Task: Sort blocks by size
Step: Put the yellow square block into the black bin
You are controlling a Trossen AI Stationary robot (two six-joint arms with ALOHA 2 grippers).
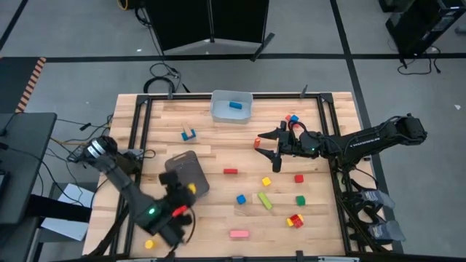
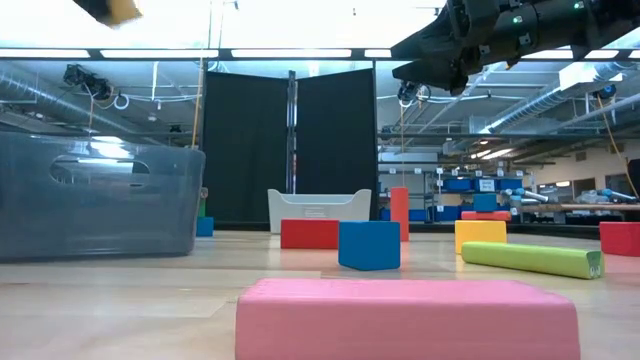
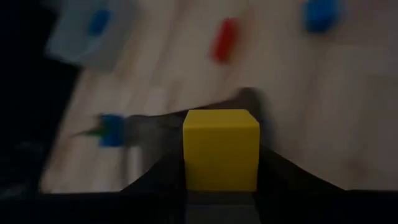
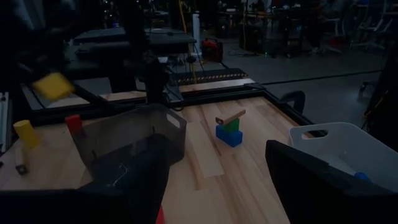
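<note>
The left gripper [image 3: 221, 186] holds a yellow cube [image 3: 221, 149] between its fingers, lifted off the table [image 1: 218, 149] close to the dark tray [image 1: 191, 175], so the carry step is in hand. Next, probably, it must centre over the tray and let go. The right gripper [image 1: 271, 143] hangs mid-table, fingers wide and empty, over loose blocks [image 1: 263, 198].

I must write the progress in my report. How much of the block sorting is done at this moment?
Little is done. One blue block lies in the light bin; what the dark tray holds cannot be seen. In hand: the left gripper holds a yellow cube in the air near the tray. The right gripper is open above the table. Many blocks remain loose, such as the pink bar and green bar.
</note>
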